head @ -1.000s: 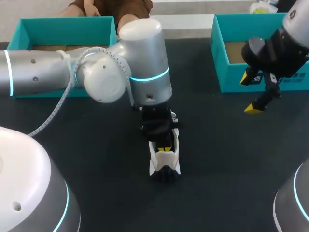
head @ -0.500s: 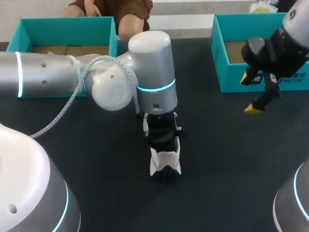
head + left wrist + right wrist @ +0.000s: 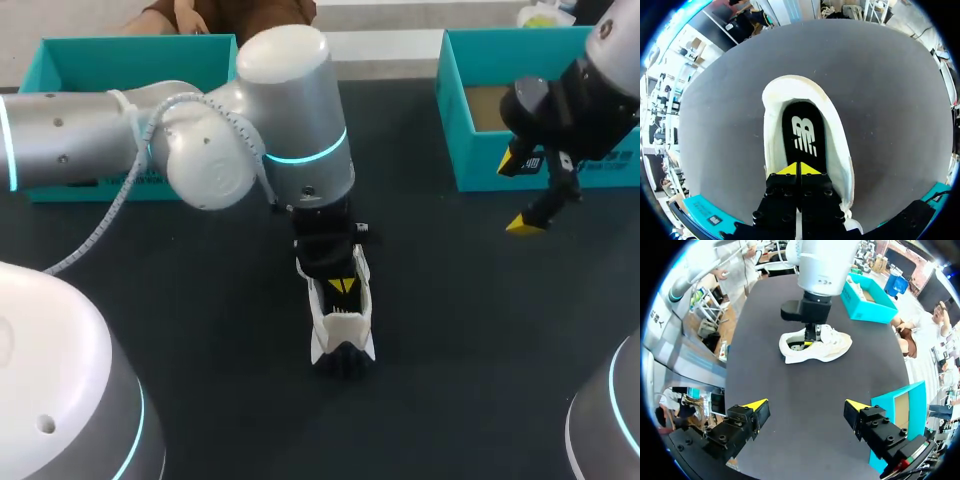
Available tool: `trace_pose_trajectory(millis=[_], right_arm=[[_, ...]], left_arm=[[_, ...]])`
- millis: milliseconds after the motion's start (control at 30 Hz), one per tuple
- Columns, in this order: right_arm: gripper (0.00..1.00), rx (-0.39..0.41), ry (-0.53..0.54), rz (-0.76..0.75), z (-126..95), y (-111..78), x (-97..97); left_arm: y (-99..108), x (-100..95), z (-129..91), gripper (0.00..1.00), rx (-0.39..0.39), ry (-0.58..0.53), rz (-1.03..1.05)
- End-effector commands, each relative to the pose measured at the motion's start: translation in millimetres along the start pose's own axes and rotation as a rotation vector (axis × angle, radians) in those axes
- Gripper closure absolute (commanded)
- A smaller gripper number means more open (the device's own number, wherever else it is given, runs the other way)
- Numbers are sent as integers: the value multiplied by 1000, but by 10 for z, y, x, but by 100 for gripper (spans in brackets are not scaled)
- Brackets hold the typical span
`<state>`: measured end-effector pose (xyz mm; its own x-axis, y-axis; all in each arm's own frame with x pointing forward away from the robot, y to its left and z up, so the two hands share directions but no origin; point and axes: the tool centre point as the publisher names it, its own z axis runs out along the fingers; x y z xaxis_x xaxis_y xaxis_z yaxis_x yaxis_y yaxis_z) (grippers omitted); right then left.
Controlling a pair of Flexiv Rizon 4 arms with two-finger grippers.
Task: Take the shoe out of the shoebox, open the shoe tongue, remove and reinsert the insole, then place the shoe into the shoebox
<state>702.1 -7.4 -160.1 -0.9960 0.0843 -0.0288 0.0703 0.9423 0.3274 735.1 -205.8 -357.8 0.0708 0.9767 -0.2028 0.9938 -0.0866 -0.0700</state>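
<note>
Left wrist view: my left claw (image 3: pixel 800 168), tips pressed together, sits inside the opening of the white shoe (image 3: pixel 772 125), over the black insole (image 3: pixel 802 120), whose long axis runs straight ahead.

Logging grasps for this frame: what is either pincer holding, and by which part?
The right pincer is open, holding nothing. The left pincer is shut, tips down on the insole inside the shoe; whether it pinches the insole cannot be told.
</note>
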Motion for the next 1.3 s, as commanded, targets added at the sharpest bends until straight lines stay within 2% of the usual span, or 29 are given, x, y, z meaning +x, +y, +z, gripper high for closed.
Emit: trace_pose_trajectory(millis=[33, 100, 433, 500, 533, 567, 600, 633, 700, 1300], right_arm=[[0, 2, 3, 0, 12, 6, -18], [0, 2, 3, 0, 12, 6, -18], [0, 2, 3, 0, 12, 6, -18], [0, 2, 3, 0, 12, 6, -18], [0, 2, 3, 0, 12, 6, -18], [0, 2, 3, 0, 12, 6, -18], [0, 2, 3, 0, 12, 6, -18], [0, 2, 3, 0, 12, 6, -18], [0, 2, 3, 0, 12, 6, -18], [0, 2, 3, 0, 12, 6, -18]], left_arm=[[-25, 95, -116, 100, -136, -8, -8], [21, 102, -140, 100, -179, -10, -12], [149, 142, -228, 100, -285, 37, -71], [148, 149, -243, 61, -284, 40, -69], [150, 148, -244, 53, -277, 42, -67], [153, 145, -246, 31, -272, 50, -60], [158, 137, -244, 17, -271, 53, -57], [160, 130, -243, 8, -270, 53, -55], [151, 110, -245, 0, -263, 58, -40], [52, 79, -281, 0, -241, 84, -24]])
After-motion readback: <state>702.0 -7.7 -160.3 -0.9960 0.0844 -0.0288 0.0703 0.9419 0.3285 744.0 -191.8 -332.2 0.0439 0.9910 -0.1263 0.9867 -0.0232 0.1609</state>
